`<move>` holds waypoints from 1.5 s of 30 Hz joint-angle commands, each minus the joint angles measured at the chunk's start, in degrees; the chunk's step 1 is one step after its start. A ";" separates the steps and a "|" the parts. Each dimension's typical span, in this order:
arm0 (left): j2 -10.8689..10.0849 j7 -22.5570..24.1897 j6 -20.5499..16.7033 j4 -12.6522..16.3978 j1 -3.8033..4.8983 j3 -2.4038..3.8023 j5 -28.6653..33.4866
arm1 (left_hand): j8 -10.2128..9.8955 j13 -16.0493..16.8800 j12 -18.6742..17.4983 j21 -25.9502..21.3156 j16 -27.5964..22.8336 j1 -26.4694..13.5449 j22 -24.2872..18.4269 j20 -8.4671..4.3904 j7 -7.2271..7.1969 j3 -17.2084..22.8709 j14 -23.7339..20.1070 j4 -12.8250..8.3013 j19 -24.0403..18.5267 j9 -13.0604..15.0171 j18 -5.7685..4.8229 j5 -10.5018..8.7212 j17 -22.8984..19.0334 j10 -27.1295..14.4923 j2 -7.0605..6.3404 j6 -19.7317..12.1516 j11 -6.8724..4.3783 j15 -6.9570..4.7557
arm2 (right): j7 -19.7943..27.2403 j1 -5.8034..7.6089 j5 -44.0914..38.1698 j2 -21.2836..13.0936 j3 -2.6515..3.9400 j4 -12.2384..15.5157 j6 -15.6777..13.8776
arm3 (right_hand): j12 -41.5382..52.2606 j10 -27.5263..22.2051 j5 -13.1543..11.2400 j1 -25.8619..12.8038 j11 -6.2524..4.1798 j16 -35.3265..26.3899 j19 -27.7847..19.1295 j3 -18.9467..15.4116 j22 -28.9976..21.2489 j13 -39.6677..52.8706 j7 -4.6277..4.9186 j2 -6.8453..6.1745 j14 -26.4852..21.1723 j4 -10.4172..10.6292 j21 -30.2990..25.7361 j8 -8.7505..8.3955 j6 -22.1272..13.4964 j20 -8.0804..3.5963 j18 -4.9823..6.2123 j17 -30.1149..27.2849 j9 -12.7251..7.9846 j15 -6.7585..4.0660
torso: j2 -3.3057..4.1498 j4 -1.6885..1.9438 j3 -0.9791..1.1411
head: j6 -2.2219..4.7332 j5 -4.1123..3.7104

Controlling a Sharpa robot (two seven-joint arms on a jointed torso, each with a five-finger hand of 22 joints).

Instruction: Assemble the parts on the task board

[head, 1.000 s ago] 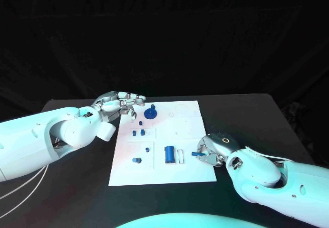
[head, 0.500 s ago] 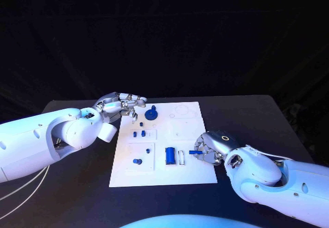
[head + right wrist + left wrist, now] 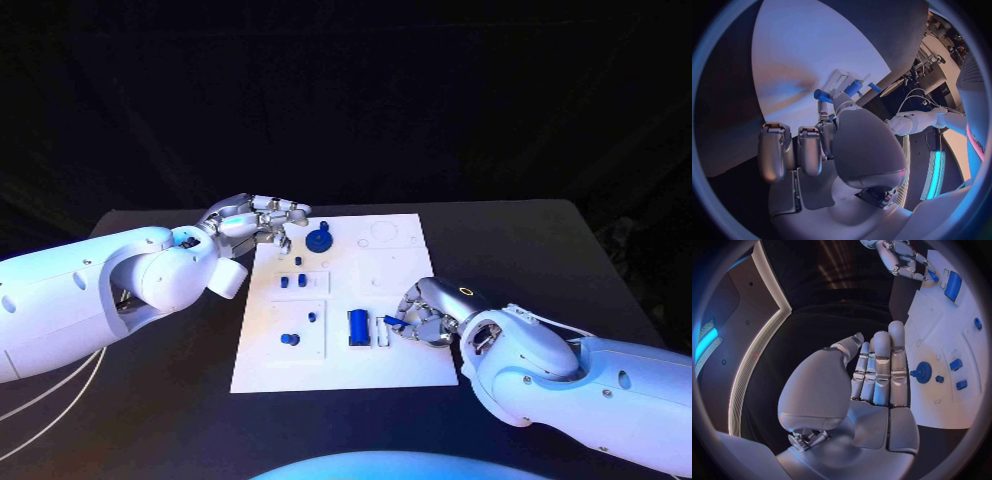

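The white task board (image 3: 389,270) lies mid-table. My right hand (image 3: 430,322) hangs over its near right part and pinches a small blue peg (image 3: 391,321), whose tip is close to the white slot beside the blue block (image 3: 356,327). The right wrist view has that peg (image 3: 823,95) at the fingertips of the right hand (image 3: 829,145), above the board (image 3: 804,50). At the board's far left corner my left hand (image 3: 260,222) holds nothing. Its fingers (image 3: 879,370) lie partly open, beside the blue gear (image 3: 923,372). The gear (image 3: 319,238) stands just right of that hand.
On the board's left half are five small blue pieces (image 3: 293,281), among them a round blue knob (image 3: 289,339). Black table (image 3: 519,250) surrounds the board. The left wrist view also catches the right hand (image 3: 904,262) and the blue block (image 3: 952,286).
My right hand has moved a little left over the board with the blue peg, closer to the blue block. The left hand has stayed put.
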 commanded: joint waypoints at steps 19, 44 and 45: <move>-0.06 -0.13 1.59 0.37 0.04 0.02 -0.39 | 0.27 0.09 0.31 -0.27 -0.13 -0.12 -0.06 0.47 0.01 -0.11 -0.44 -0.09 -0.04 0.07 0.76 0.14 -0.08 -0.42 0.56 -0.51 -0.05 0.06 | -0.22 -0.47 7.46 2.73 -0.01 -2.13 2.62 | 1.47 0.95 -1.25 -7.88 -0.17 0.45 4.24 1.33 10.98 0.68 -1.20 -0.52 5.35 4.70 0.58 2.01 1.76 -0.45 -0.04 11.07 0.84 -0.28 | -0.03 -0.05 0.01 | -0.17 0.23; -0.14 -0.56 2.22 0.47 0.05 0.02 -0.77 | 0.42 0.06 0.53 -0.45 -0.07 0.44 -0.21 0.44 0.07 0.45 -0.62 -0.24 0.01 0.09 0.77 0.22 -0.30 -0.78 1.19 -0.75 -0.02 0.05 | -0.19 -0.49 6.70 3.05 -0.01 -2.46 2.35 | 2.18 1.27 -0.98 -12.19 -0.19 0.43 4.27 0.20 11.08 1.16 -1.23 -0.99 5.34 7.32 0.56 3.50 1.60 -0.54 -0.05 11.05 1.61 -0.33 | 0.01 -0.06 0.05 | -0.14 0.07; -0.14 -0.58 2.22 0.46 0.05 0.02 -0.77 | 0.42 0.06 0.53 -0.45 -0.07 0.44 -0.21 0.44 0.07 0.45 -0.62 -0.24 0.01 0.09 0.77 0.22 -0.30 -0.78 1.19 -0.75 -0.02 0.05 | -0.18 -0.49 6.64 3.05 -0.01 -2.45 2.30 | 2.17 1.27 -1.07 -12.37 -0.18 0.43 4.27 0.07 11.07 1.16 -1.22 -1.00 5.34 7.40 0.53 3.55 1.59 -0.54 -0.04 11.04 1.63 -0.32 | -0.01 -0.07 0.03 | -0.16 0.08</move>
